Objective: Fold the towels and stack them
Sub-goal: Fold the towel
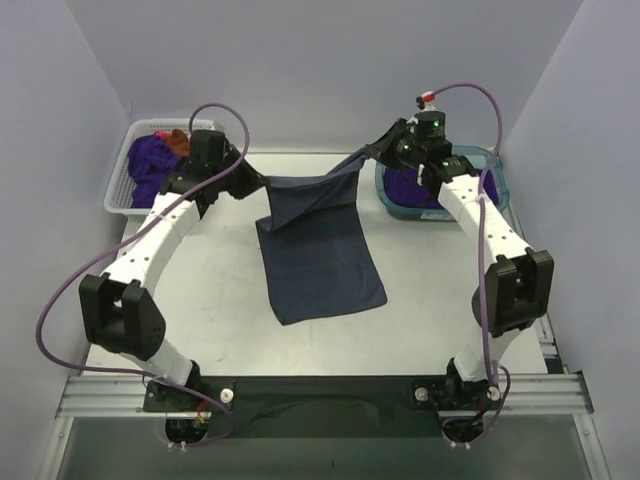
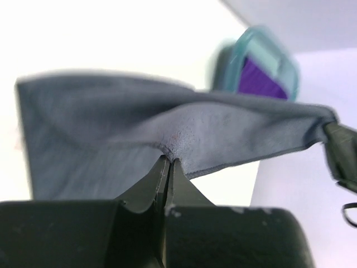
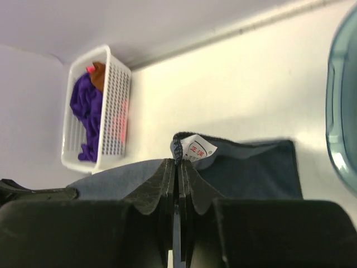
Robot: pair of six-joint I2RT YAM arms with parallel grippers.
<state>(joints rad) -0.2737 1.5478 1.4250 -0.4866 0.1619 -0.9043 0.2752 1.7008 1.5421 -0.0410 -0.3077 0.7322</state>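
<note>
- Step in hand: we judge this to be the spreading of the blue-grey towel [image 1: 320,255] ahead of its first fold. Its far edge is lifted and stretched between the two arms, while its near half lies flat on the table [image 1: 200,300].
- The left gripper [image 1: 258,182] is clamped on the towel's far left corner. The left wrist view shows the jaws pressed together with cloth puckered between them.
- The right gripper [image 1: 368,153] is clamped on the far right corner, just beside a white care label [image 3: 198,149].
- Next move, as we judge it: carry the held edge over the towel toward its near edge, both arms level, so that corners meet. The near half lies slightly askew, so uneven pull could give a crooked fold.
- Left of the towel stands a white basket [image 1: 118,200] holding crumpled purple towels [image 1: 148,165] and a rust-brown towel [image 1: 178,143].
- Right of the towel stands a teal tub [image 1: 497,195] with a purple towel [image 1: 410,188] inside.
- Nothing lies on the towel. The tub, near its right corner, is the closest obstacle.
</note>
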